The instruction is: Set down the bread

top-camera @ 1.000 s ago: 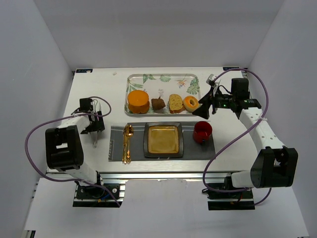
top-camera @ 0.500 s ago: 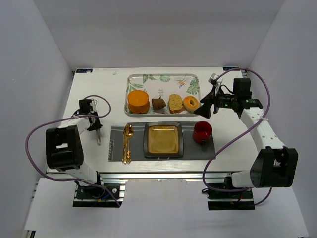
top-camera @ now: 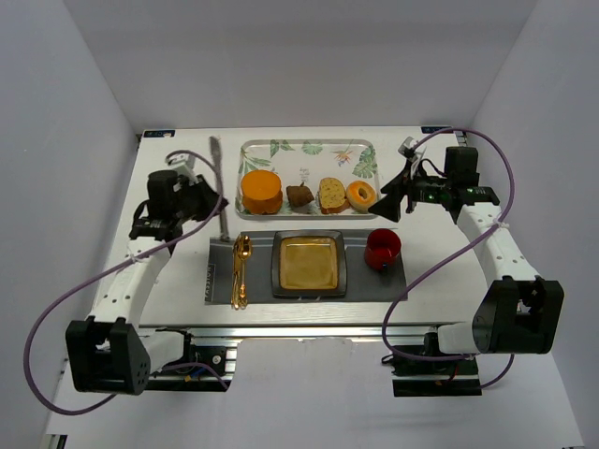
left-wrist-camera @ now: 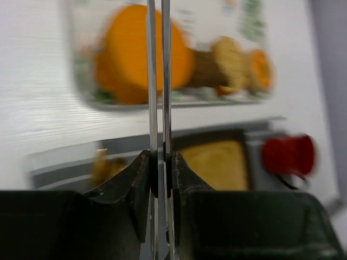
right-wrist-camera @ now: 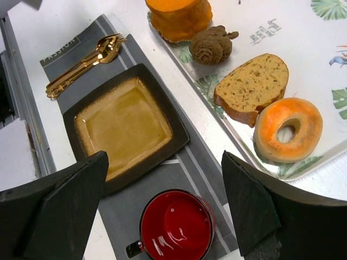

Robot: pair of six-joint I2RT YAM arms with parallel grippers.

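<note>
Left gripper [left-wrist-camera: 158,168] clamped shut on tongs [top-camera: 218,178], blades pinched nearly together, pointing toward tray [top-camera: 309,143]; presumably tool for lifting bread. Bread slice [right-wrist-camera: 252,86] lies on tray, beside donut [right-wrist-camera: 287,130]. Right gripper [top-camera: 388,200] jaws wide, empty, beside tray. Plate [top-camera: 308,264] bare; likely destination.

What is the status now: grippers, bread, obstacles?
Left gripper shut on metal tongs. Right gripper open, empty. Bread slice on tray, between pastry and donut. Nothing covers it.

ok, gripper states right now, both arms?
Left gripper: closed, clamped on the metal tongs.
Right gripper: open, holding nothing.
</note>
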